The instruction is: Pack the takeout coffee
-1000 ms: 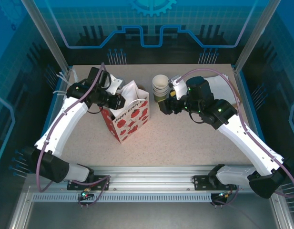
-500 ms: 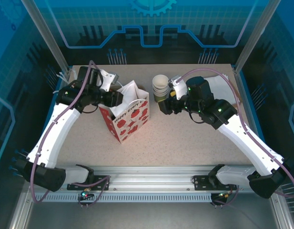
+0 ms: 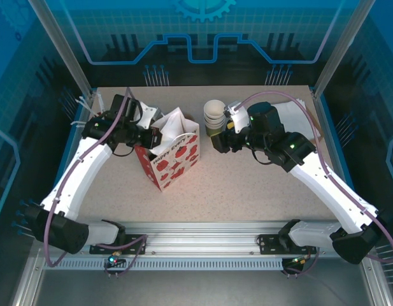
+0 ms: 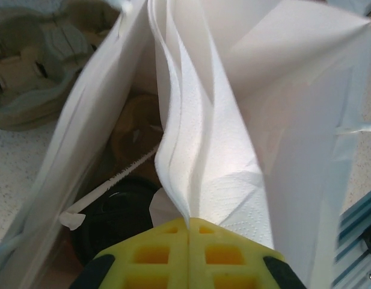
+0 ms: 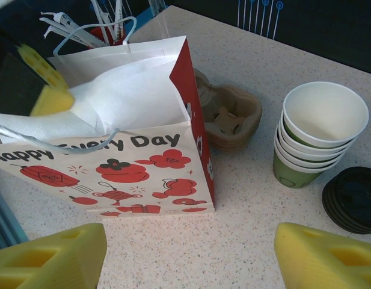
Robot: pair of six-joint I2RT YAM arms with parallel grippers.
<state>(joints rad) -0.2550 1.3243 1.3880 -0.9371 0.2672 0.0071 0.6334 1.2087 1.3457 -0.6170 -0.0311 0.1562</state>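
A paper bag [image 3: 174,159] printed with red figures and "Happy Every Day" stands open at mid-table. White napkins [image 3: 177,120] stick up out of it. My left gripper [image 4: 188,224] is at the bag's left rim, shut on a fold of the napkins [image 4: 215,144]. Down inside the bag a round black lid [image 4: 113,220] shows, apparently the takeout coffee's, with the cup body hidden. My right gripper [image 5: 188,259] hangs open just right of the bag [image 5: 113,162], high over the table, with nothing between its fingers. A yellow finger of the left gripper [image 5: 47,90] shows at the bag's top.
A stack of lidless cups [image 5: 320,129] stands right of the bag, with a stack of black lids [image 5: 353,198] beside it. A brown pulp cup carrier [image 5: 230,117] sits behind the bag. Stirrers and cutlery [image 5: 107,24] lie at the back left.
The left gripper opened briefly and has shut again on the napkins, shifting slightly at the bag's rim. The right arm has not moved.
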